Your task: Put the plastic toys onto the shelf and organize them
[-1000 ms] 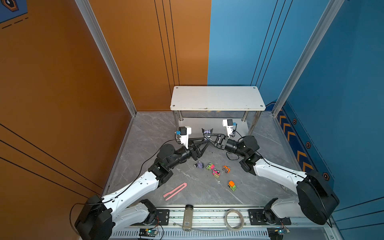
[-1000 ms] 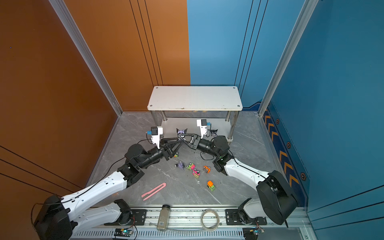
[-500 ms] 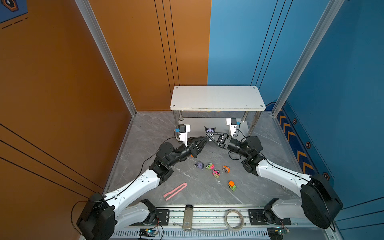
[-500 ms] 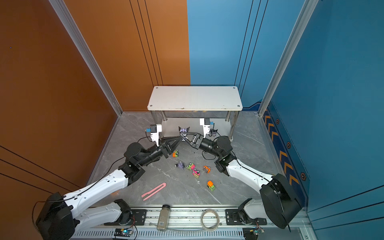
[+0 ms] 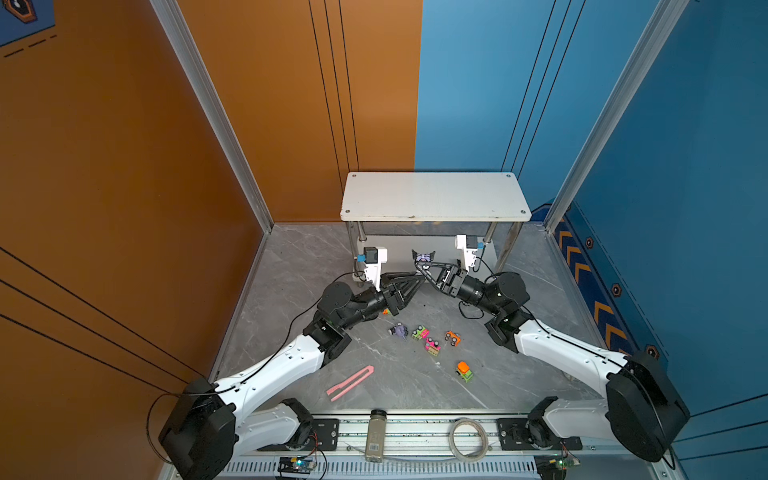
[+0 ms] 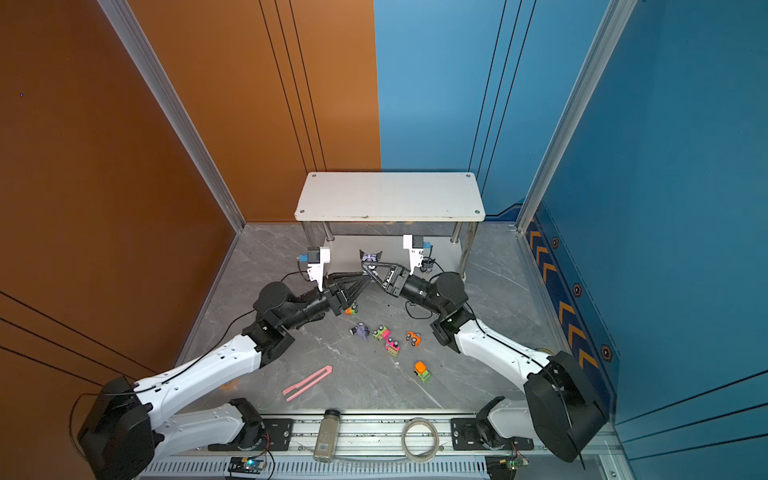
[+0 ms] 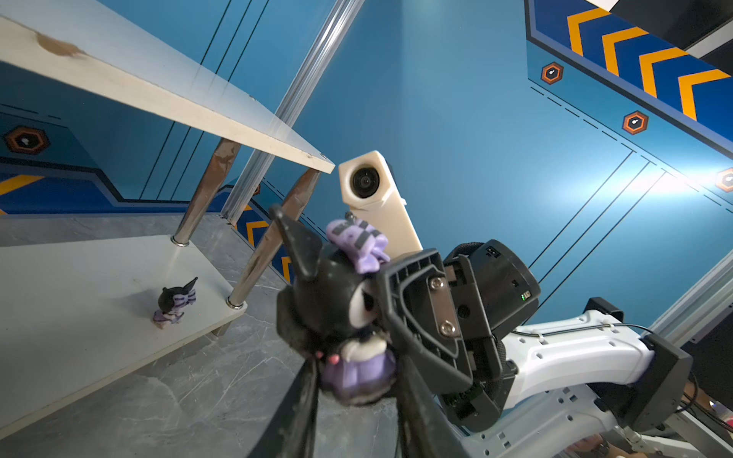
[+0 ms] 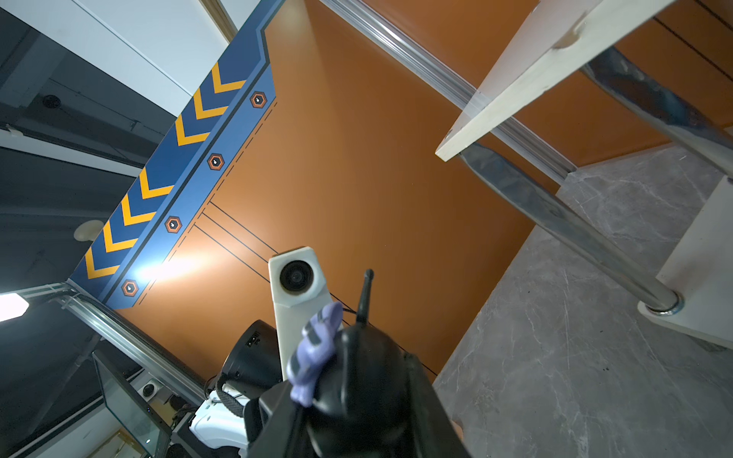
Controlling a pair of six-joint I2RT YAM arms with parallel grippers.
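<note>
Near edge: we see a grey bottle [image 5: 376, 434] and a cable coil [image 5: 468, 438] on the rail, with the pink strip [image 5: 351, 382] just beyond on the desk [image 5: 519, 390].
Loose toys: five plastic toys [image 5: 428, 343] lie mid-desk, a sixth half hidden under the left arm; one more already on the lower tier.
Step in hand: we judge this a hand-over in the air, in front of the shelf [image 5: 434, 195].
Held figurine: the black-eared figurine [image 7: 341, 313] sits between both pincers.
Right pincer: the right pincer [image 5: 424, 266] pinches the figurine by its head.
Left pincer: the left pincer [image 5: 415, 282] has its fingers either side of the figurine's skirt; whether it presses we cannot tell.
Next move: one pincer must let go, then we carry the figurine to a tier.
Far: another figurine [image 7: 174, 303] stands near the lower tier's right front corner.
Room: the top board looks bare; chrome legs and the board's edge crowd the lower tier's entry.
</note>
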